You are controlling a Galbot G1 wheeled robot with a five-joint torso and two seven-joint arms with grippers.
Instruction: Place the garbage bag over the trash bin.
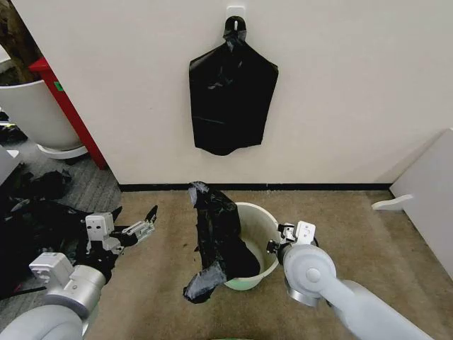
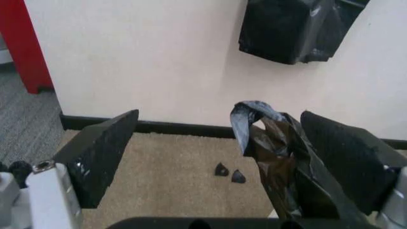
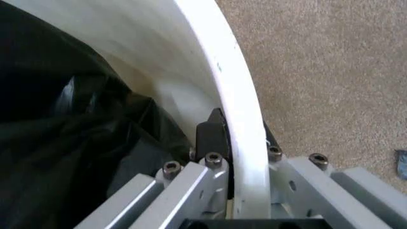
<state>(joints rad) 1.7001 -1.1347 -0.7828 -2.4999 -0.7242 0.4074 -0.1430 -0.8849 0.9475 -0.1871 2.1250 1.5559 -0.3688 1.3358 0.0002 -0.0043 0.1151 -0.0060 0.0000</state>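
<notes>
The right gripper (image 3: 245,160) clamps the trash bin (image 1: 263,219) rim on the carpet (image 1: 354,234). The garbage bag (image 1: 216,237) drapes over the bin's left side. The left gripper (image 1: 134,227), fingers spread, hovers beside it below a hanging black bag (image 1: 231,99).

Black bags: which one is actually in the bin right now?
The crinkly garbage bag draped over the trash bin's left rim, partly inside. The flat bag hangs from a wall hook above the floor.

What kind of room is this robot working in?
Probably an indoor test corner of an office or lab: short tan carpet, a plain cream wall with a black bag on a hook, and a small white trash bin on the floor.
</notes>
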